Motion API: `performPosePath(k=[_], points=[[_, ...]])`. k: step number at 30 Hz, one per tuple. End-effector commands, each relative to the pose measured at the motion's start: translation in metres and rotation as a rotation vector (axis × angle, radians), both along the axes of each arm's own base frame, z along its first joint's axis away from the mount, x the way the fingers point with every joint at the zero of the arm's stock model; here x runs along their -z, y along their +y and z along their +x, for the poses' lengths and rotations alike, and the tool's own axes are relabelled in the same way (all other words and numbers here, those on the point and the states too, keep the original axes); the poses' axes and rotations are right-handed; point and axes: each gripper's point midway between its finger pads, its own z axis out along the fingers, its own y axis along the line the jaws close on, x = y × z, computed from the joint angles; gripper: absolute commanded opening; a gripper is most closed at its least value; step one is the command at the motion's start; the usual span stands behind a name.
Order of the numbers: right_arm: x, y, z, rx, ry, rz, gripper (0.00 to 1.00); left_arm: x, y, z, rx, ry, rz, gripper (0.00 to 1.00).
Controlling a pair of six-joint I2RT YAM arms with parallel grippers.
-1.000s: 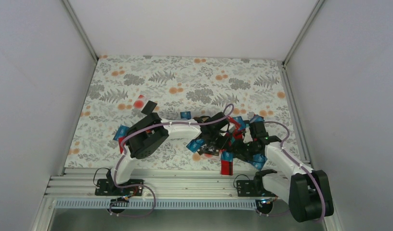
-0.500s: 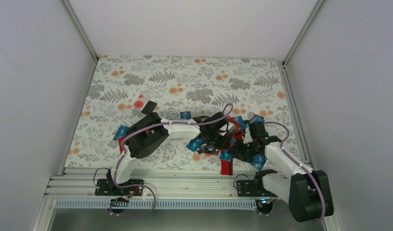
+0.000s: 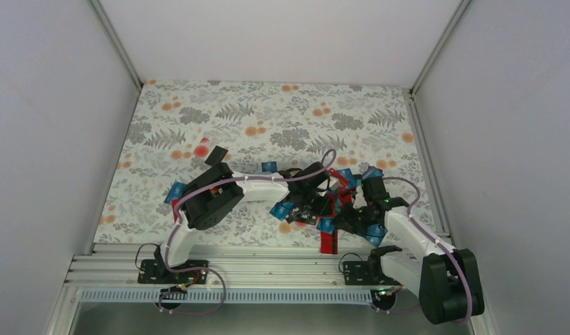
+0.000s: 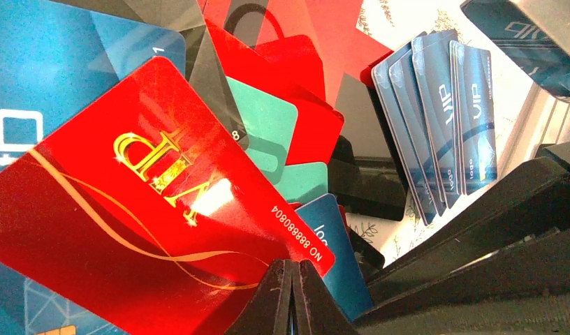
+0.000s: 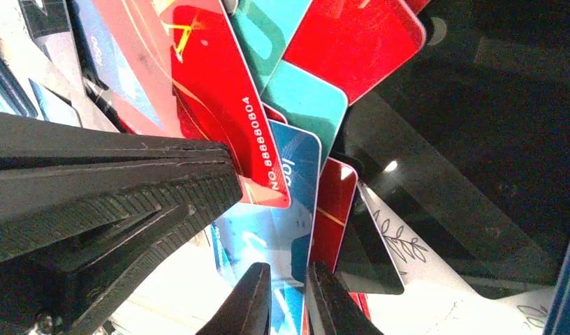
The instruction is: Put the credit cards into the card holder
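A fan of credit cards, among them a red VIP card (image 4: 163,202), teal cards (image 4: 265,129) and blue ones (image 4: 338,244), lies loosely spread under my left gripper (image 4: 293,296), which is shut. In the top view it (image 3: 316,206) meets my right gripper (image 3: 336,218) right of centre. My right gripper (image 5: 288,296) stands almost closed, a narrow gap left around the lower edge of a blue card (image 5: 268,237), beside a dark red card (image 5: 334,216). A dark thick rectangle (image 4: 366,188) under the fan may be the card holder; I cannot tell.
Several blue VIP cards (image 4: 443,118) lie overlapped beside the fan. Loose cards are scattered on the floral cloth: blue ones (image 3: 175,192) (image 3: 269,167) (image 3: 374,234), a black one (image 3: 217,155), a red strip (image 3: 329,241). An aluminium rail (image 3: 268,262) runs along the near edge, with white walls around.
My right gripper's jaws have narrowed over the last second. Both arms stay almost where they were; the left stays shut.
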Motion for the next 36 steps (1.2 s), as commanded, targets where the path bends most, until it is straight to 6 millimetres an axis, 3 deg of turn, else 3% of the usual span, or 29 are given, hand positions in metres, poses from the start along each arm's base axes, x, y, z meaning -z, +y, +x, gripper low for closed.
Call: performPosePath(k=[1,11,21,30,36], points=[[-0.021,0.011,0.014,-0.020,-0.070,0.062,0.14,0.025,0.023,-0.003,-0.039,0.029,0.100,0.02],[-0.023,0.011,0.016,-0.018,-0.074,0.060,0.05,0.019,0.023,-0.001,-0.047,0.031,0.081,0.02],[-0.028,0.011,0.020,-0.019,-0.086,0.056,0.04,0.002,0.022,0.000,-0.064,0.039,0.031,0.02],[-0.036,0.008,0.024,-0.015,-0.107,0.035,0.04,-0.055,0.024,0.016,-0.128,-0.042,-0.052,0.03],[-0.042,0.001,0.030,0.010,-0.126,-0.009,0.04,-0.078,0.032,0.024,-0.164,-0.097,-0.081,0.02]])
